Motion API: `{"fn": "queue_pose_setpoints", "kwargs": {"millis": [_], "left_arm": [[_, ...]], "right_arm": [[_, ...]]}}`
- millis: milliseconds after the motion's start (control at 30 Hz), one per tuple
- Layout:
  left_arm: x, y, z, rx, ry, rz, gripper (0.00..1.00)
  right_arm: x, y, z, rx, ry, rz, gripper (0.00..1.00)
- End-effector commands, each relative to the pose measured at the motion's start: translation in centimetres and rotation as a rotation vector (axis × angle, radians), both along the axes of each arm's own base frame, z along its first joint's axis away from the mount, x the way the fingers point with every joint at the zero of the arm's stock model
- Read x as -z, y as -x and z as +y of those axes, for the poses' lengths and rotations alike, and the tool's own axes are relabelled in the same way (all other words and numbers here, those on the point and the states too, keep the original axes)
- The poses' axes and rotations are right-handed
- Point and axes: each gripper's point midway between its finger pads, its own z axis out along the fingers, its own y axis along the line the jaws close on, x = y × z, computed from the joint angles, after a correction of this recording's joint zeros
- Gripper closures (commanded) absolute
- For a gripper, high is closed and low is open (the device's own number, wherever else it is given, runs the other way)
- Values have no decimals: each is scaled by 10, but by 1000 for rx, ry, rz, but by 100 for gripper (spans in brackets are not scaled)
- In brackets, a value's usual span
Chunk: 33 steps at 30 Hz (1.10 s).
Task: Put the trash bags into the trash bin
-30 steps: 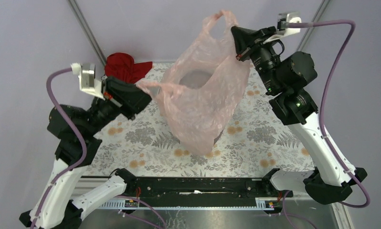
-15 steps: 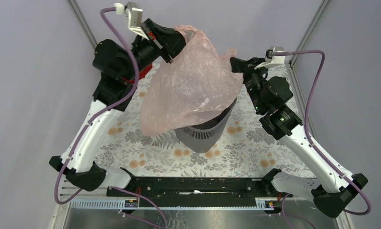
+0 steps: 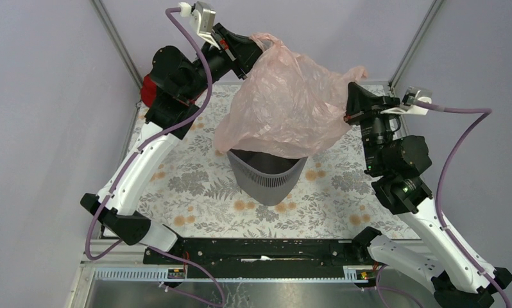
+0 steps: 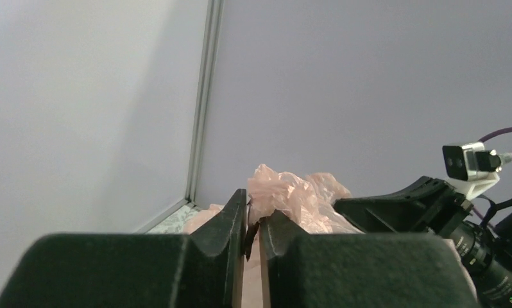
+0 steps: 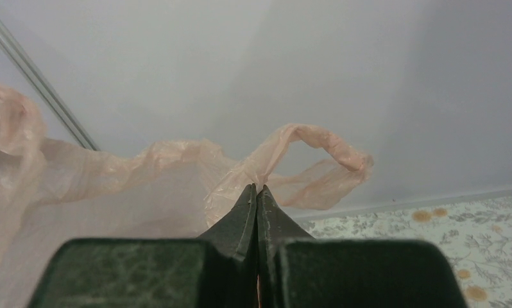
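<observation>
The pale pink trash bag (image 3: 289,106) hangs stretched in the air between both grippers, over the round dark grey mesh trash bin (image 3: 266,178) standing mid-table. The bag's lower edge drapes onto the bin's rim and hides only the back of its mouth. My left gripper (image 3: 256,48) is raised at the back left and is shut on one bag handle, seen in the left wrist view (image 4: 253,208) with crumpled film (image 4: 292,196) beyond it. My right gripper (image 3: 351,88) is at the right, shut on the other handle; in the right wrist view (image 5: 257,190) the handle loop (image 5: 317,144) sticks out past the tips.
A red cloth (image 3: 149,90) lies at the back left corner, mostly hidden behind the left arm. The floral mat (image 3: 343,192) covers the table around the bin. Metal frame posts (image 3: 115,35) rise at the back corners.
Both grippers shifted rightward with the bag, so it now spreads wider over the bin. The right gripper moved right and slightly nearer; the left stayed raised at the back.
</observation>
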Motion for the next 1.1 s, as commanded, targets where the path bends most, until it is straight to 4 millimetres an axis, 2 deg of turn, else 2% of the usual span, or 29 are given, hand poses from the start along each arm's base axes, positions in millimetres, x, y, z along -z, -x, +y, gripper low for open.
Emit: {"fn": "queue_pose_setpoints", "kwargs": {"millis": [0, 133, 167, 233, 333, 400, 633, 733, 800, 833, 933, 1000, 1067], "left_arm": [[-7, -7, 13, -46, -8, 3, 68], [12, -14, 33, -139, -73, 117, 21], [14, -13, 43, -167, -85, 135, 12], [14, -8, 64, -220, -104, 162, 2], [9, 6, 96, -302, -115, 188, 1], [10, 25, 116, -359, -113, 194, 1], [65, 69, 191, -639, -47, 328, 1], [89, 88, 210, -691, -39, 384, 1], [99, 103, 211, -664, -50, 395, 1], [105, 111, 203, -609, -73, 387, 1], [123, 143, 164, -339, -168, 321, 1], [137, 174, 132, -74, -224, 278, 1], [148, 185, 117, 50, -215, 297, 1]], "right_arm": [[8, -3, 3, -6, -19, -23, 100], [16, -5, -1, 24, -17, -4, 100], [18, -6, -1, 26, -13, -1, 100], [19, -6, -1, 29, -3, 1, 100], [20, -8, 0, 29, 16, 17, 100], [21, -8, 1, 24, 20, 18, 100], [26, -12, 4, 28, 31, 19, 100], [23, -10, 4, 24, 24, 8, 100], [20, -9, 3, 22, 21, 2, 100], [19, -9, 3, 19, 22, -2, 100], [14, -8, 4, 16, 27, -14, 100], [10, -8, 4, 16, 32, -15, 100], [8, -8, 6, 5, 25, -13, 100]]}}
